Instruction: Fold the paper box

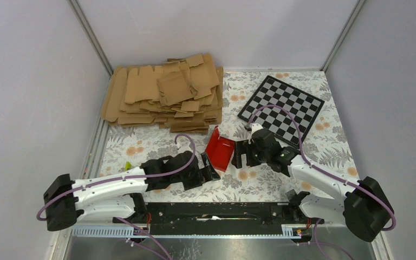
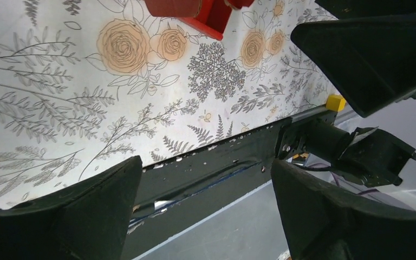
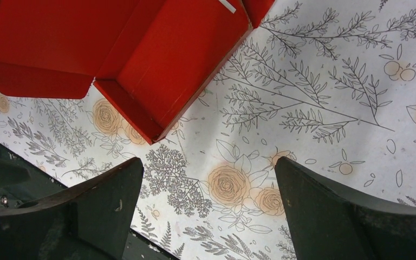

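The red paper box [image 1: 219,151] stands partly folded on the floral table, its walls raised and a flap sticking up at its far end. It shows at the top of the left wrist view [image 2: 195,12] and fills the upper left of the right wrist view [image 3: 141,59]. My left gripper [image 1: 212,174] is open and empty, just left of and nearer than the box. My right gripper [image 1: 240,154] is open and empty, just right of the box. Neither touches it.
A pile of brown cardboard blanks [image 1: 165,95] lies at the back left. A black-and-white checkered board [image 1: 281,103] lies at the back right. The black base rail [image 1: 216,211] runs along the near edge. Grey walls close the sides.
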